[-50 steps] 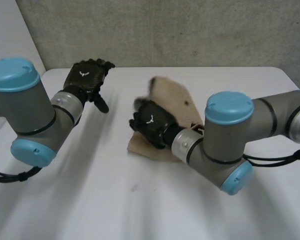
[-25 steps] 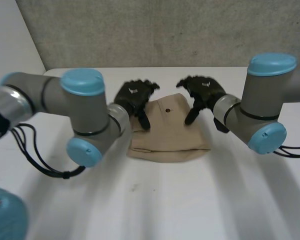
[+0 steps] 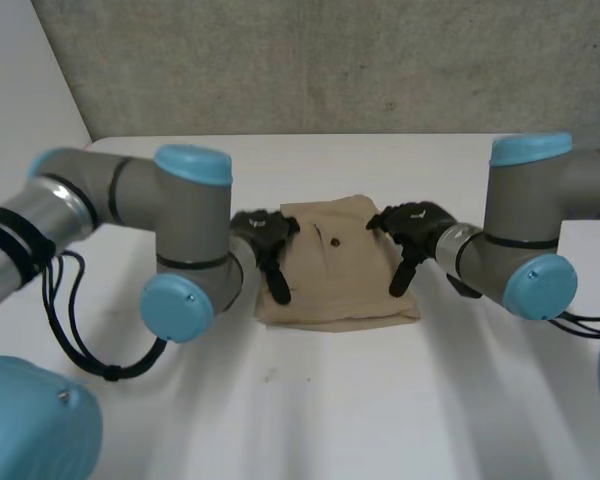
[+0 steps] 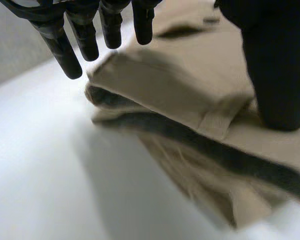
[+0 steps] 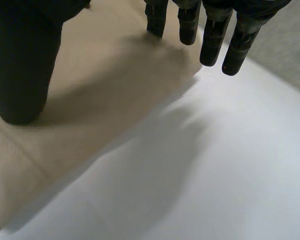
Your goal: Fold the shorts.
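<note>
While the shorts (image 3: 335, 272) lie folded near the far edge of the table (image 3: 320, 410), left hand (image 3: 263, 238) and right hand (image 3: 412, 222) flank them, fingers straight, apart — limp cloth, likely best pinched at side edges.

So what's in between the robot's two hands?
The folded tan shorts lie on the white table between the left hand and the right hand, one hand at each side edge. The head view shows it.

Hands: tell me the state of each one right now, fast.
Left hand: open, at the shorts' left edge, holding nothing.
Right hand: open, at the shorts' right edge, holding nothing.
</note>
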Robot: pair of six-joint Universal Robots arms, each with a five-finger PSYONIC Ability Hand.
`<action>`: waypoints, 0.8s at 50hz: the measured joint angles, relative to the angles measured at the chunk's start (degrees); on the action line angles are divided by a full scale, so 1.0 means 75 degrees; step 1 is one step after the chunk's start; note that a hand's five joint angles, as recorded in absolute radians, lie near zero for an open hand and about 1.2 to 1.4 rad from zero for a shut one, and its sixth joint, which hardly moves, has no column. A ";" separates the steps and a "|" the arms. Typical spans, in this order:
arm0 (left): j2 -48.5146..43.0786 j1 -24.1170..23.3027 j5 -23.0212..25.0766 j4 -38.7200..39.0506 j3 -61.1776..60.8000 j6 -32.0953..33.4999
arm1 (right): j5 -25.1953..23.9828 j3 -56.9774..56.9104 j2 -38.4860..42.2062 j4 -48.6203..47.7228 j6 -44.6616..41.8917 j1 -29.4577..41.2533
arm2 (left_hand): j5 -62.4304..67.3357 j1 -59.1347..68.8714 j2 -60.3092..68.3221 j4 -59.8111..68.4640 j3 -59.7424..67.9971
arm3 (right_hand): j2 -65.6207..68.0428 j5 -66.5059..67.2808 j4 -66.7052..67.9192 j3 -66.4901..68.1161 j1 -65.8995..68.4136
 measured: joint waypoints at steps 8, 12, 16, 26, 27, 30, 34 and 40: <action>0.1816 0.0047 -0.0008 0.0042 -0.0662 -0.0039 | 0.0876 0.1167 -0.2221 -0.1360 0.0658 -0.0035 | 0.0000 0.0000 0.0000 0.0000 0.0001 | 0.0000 -0.0007 0.0000 0.0000 0.0000; 0.2949 0.0388 -0.0013 0.0062 -0.1197 -0.0085 | 0.1589 0.1663 -0.3243 -0.1712 0.0969 -0.0066 | 0.0000 0.0000 -0.0001 0.0000 0.0001 | 0.0000 -0.0006 0.0000 0.0000 0.0000; 0.4321 0.1009 0.0012 0.0058 -0.1854 -0.0240 | 0.2406 0.2100 -0.4234 -0.1643 0.1114 -0.0089 | 0.0000 0.0000 -0.0001 0.0000 0.0000 | 0.0000 -0.0008 0.0000 0.0000 0.0000; 0.6286 0.1919 0.0621 -0.0078 -0.3131 -0.1096 | 0.2610 0.2839 -0.5727 -0.0557 0.1176 -0.0329 | 0.0000 0.0000 -0.0001 0.0000 0.0000 | 0.0000 -0.0008 0.0001 0.0000 0.0000; 0.6382 0.1966 0.0679 -0.0079 -0.3214 -0.1135 | 0.2529 0.2913 -0.5805 -0.0505 0.1192 -0.0385 | 0.0000 0.0000 0.0000 0.0000 0.0000 | 0.0000 -0.0008 0.0001 0.0000 0.0000; 0.6539 0.2053 0.0793 -0.0078 -0.3342 -0.1206 | 0.2293 0.3063 -0.5923 -0.0442 0.1249 -0.0525 | 0.0000 0.0000 -0.0001 0.0000 0.0000 | 0.0000 -0.0008 0.0001 0.0000 0.0000; 0.6616 0.2087 0.0862 -0.0072 -0.3393 -0.1250 | 0.1932 0.3203 -0.5985 -0.0435 0.1356 -0.0703 | 0.0000 0.0000 0.0000 0.0000 0.0001 | 0.0000 -0.0008 0.0001 0.0000 0.0000; 0.6572 0.2053 0.0847 -0.0060 -0.3469 -0.1243 | 0.1595 0.3344 -0.5980 -0.0491 0.1424 -0.0856 | 0.0000 0.0000 -0.0001 0.0000 0.0000 | 0.0000 -0.0006 0.0001 0.0000 0.0000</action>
